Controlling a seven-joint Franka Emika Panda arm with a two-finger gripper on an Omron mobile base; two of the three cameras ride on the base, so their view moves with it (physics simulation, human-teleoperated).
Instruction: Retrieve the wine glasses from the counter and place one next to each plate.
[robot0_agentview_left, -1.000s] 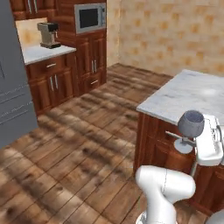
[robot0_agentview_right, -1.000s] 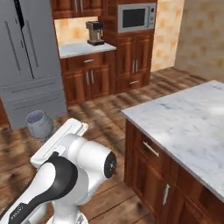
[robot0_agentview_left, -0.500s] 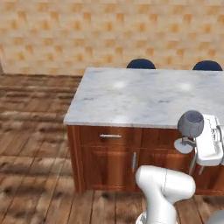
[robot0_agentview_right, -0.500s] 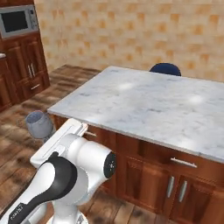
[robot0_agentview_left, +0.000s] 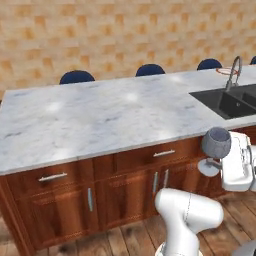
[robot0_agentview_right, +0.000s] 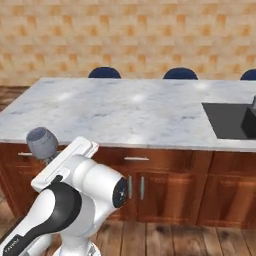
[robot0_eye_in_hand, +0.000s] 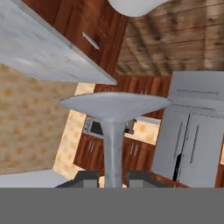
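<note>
Wine glass: small stemmed glass of smoky grey see-through glass (robot0_agentview_left: 216, 142) is riding along, held up off the floor beside the robot's white forearm, in front of the island's wooden drawers.
Left base view: a second ago this camera was looking at the dark wood cabinets with a microwave and coffee maker; now the whole picture is the long white-grey marble island desk (robot0_agentview_left: 90, 117) with blue stool backs (robot0_agentview_left: 77, 76) behind it and a dark sink with a curved tap (robot0_agentview_left: 229, 102) at the right. That's the base driving and turning, nothing on the island moved.
Plate: there's a thin red-orange rim (robot0_agentview_left: 225, 71) at the far edge just beside the tap, probably one of the plates, too small to be sure.
Right base view: same story. The glass bowl (robot0_agentview_right: 42, 141) sits in the same spot against the arm as before, low at the left, with the island now square-on.
Hand view: the end effector (robot0_eye_in_hand: 112, 177) is clamped on the thin stem (robot0_eye_in_hand: 113, 146), round foot spread out above it, fingers pinched tight on either side.
What it means: my read is the carry leg is nearly over, the glass hasn't slipped, and the next job is reaching across the desk to set it down by a plate.
Risk: thin stem, long reach, could tip when set down.
</note>
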